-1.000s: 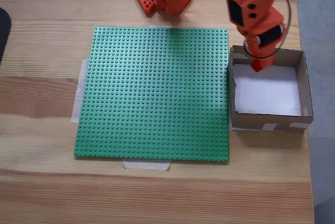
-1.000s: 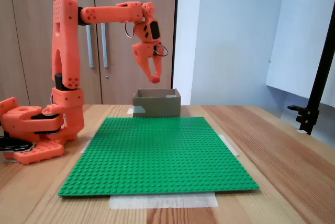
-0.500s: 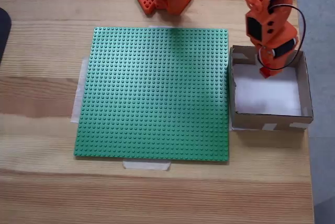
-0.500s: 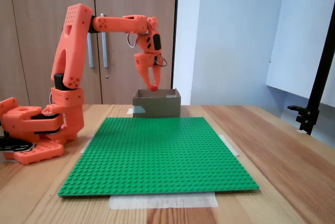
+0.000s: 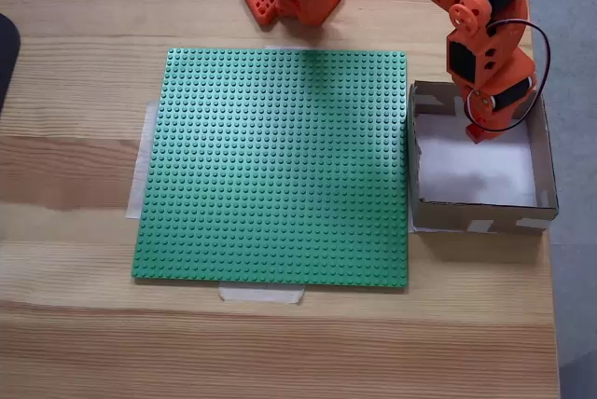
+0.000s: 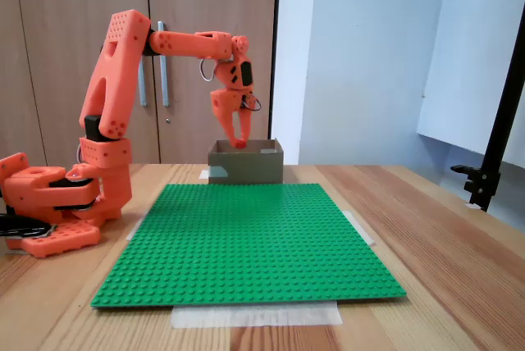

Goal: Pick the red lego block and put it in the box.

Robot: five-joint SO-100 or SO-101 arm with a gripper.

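step: release into the box [image 5: 541, 161] | gripper [image 5: 475, 131] closed on the red lego block [image 5: 474, 132], tips just above the rim at the far side | we should lower slightly, then open, so the brick lands on the white bottom | room: walls near on the far side, green baseplate [image 5: 280, 166] and desk [image 5: 84, 91] well apart

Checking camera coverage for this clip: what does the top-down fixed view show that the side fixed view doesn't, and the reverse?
The top-down view alone shows the box's white bottom; both views show a small red piece at the end effector tip, likely the red lego block. The side view alone shows the whole arm, wooden cabinet doors and a black stand. Both show the box, the green baseplate, the wooden table and the end effector at the box's opening.
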